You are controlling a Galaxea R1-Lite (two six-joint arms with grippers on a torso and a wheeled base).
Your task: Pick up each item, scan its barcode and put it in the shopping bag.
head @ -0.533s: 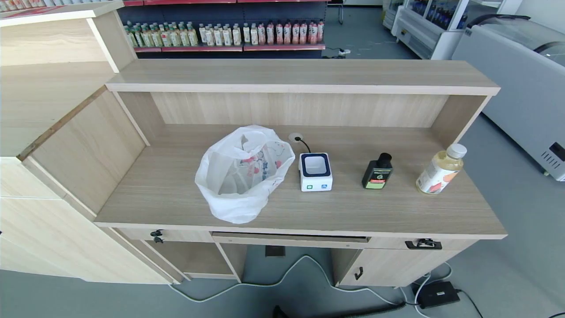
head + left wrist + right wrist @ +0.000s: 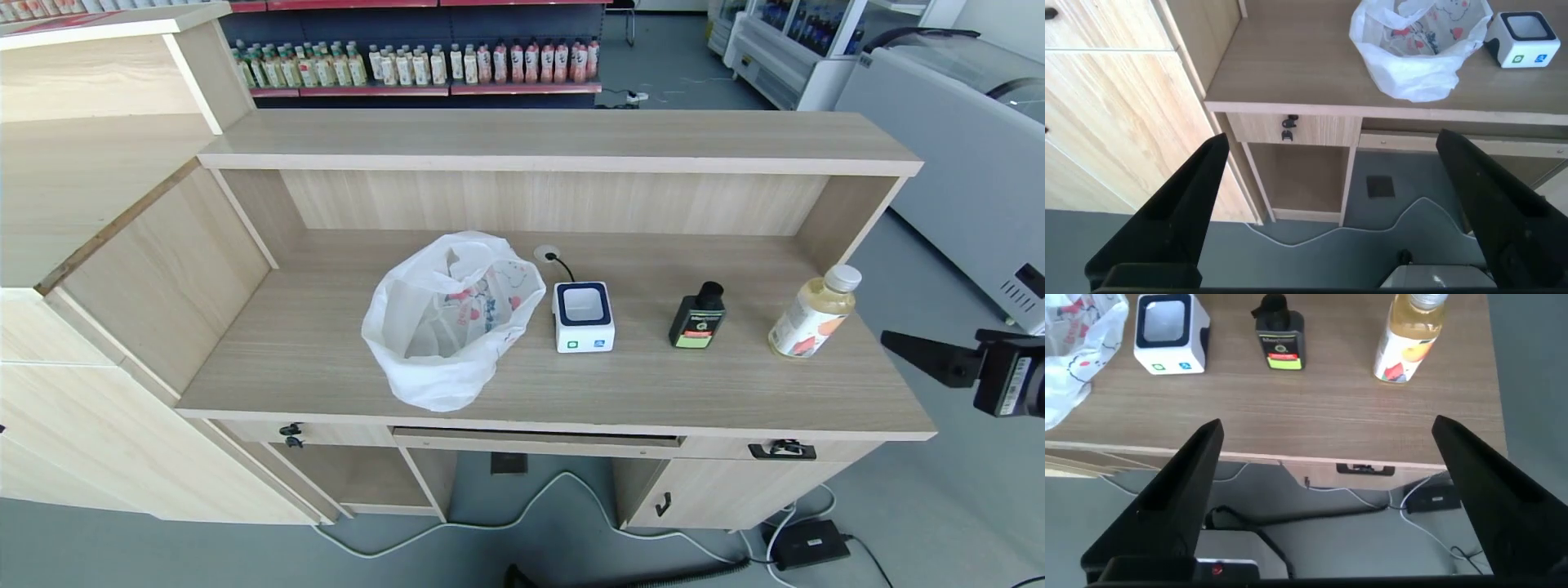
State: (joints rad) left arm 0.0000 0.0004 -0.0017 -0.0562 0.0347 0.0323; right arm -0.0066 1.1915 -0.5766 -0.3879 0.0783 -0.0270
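Your two items stand upright in a row along the right half of the counter [image 2: 286, 359]. The small dark bottle [image 2: 698, 317] with its black cap is a little right of the scanner [image 2: 583, 317], and the pale juice bottle [image 2: 814, 314] with its white cap is farther right, near the counter's end. That order looks deliberate. Each item stands apart from its neighbour, so spread fingers can close round one without knocking the other. From either bottle the path runs leftward over the scanner's upturned window and on to the shopping bag [image 2: 449, 318]. The bag lies slumped just left of the scanner, nearly touching it, with its mouth gaping upward. That should let a bottle drop in without a second hand holding it open, though you can't tell from here whether anything is inside. The scanner's cable [image 2: 560, 265] runs back to a hole in the counter, out of the working lane. Your right gripper [image 2: 1327, 433] hangs off the counter's right end, beyond the juice bottle, with its fingers spread wide and holding nothing, so it is the natural arm for the first pick. Your left gripper [image 2: 1331, 143] sits raised before the counter's front on the bag side, likewise spread and empty, and is probably parked there for now.
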